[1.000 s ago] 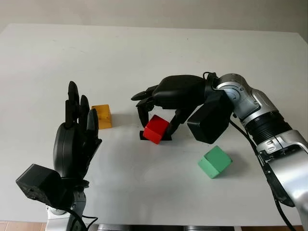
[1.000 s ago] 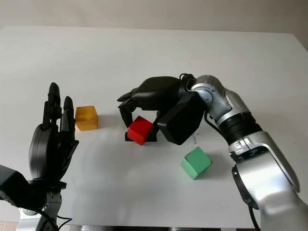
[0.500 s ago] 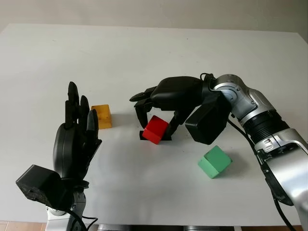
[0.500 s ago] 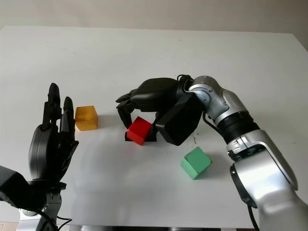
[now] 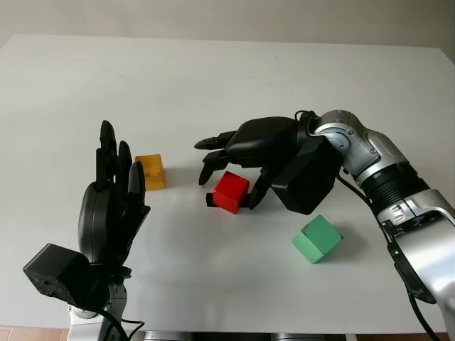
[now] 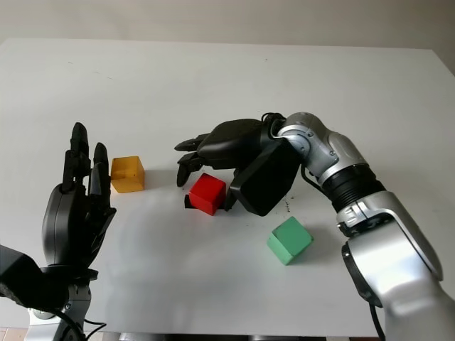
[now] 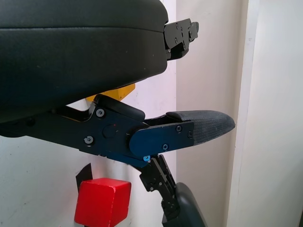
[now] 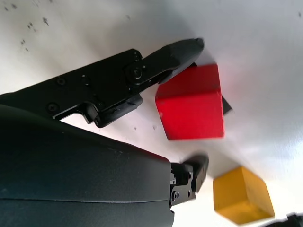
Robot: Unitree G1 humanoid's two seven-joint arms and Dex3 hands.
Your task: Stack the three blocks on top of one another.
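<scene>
Right hand poised over the red block, none of the three blocks yet stacked.

Nearest, at 7 o'clock, the left hand [image 5: 114, 206] stands upright, open and holding nothing; at 4 o'clock the green block [image 5: 317, 239] sits tilted on the white table [image 5: 213, 78]. At centre the right hand [image 5: 231, 165] arches over the red block [image 5: 231, 192], fingers uncurled to either side and closed on nothing; one fingertip [image 8: 187, 47] lies at the block's edge, contact unclear. To grasp well, the fingers should probably settle on opposite flat faces before closing, then lift straight up. The red block is a matte cube with rounded corners, resting on a small black marker [image 5: 210, 199]. Beyond, at 10 o'clock, lies the yellow block [image 5: 151, 172].
</scene>
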